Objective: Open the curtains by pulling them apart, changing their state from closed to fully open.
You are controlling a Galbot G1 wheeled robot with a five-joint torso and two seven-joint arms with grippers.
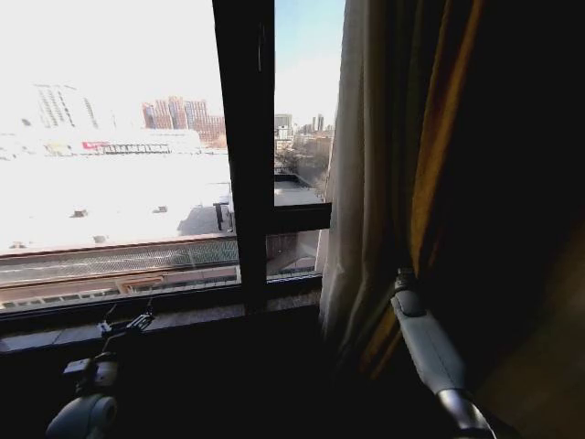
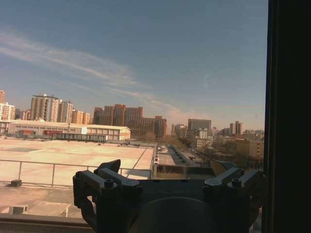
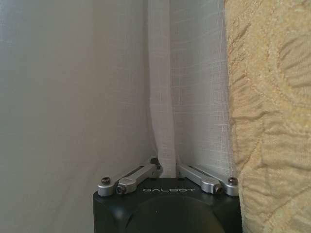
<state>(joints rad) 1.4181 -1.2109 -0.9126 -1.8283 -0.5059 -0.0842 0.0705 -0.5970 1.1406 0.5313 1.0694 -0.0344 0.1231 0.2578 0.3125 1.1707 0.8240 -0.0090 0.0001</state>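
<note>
Right pincer [image 3: 165,171] pinches sheer curtains [image 3: 97,87] fold, bunched beside beige drape [image 3: 272,121]. Left pincer [image 2: 167,177] spread, low at window sill [image 1: 183,315].

Curtains [image 1: 352,183] bunched right of the window [image 1: 119,165], drape [image 1: 439,165] beside them.

bare glass [image 1: 119,183] left of dark window post [image 1: 245,155], gathered curtains [image 1: 352,183] and beige drape [image 1: 439,137] crowd the right

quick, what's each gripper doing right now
Left gripper: open, holding nothing, low by the window sill.
Right gripper: shut on a fold of the sheer curtain, beside the beige drape.
</note>
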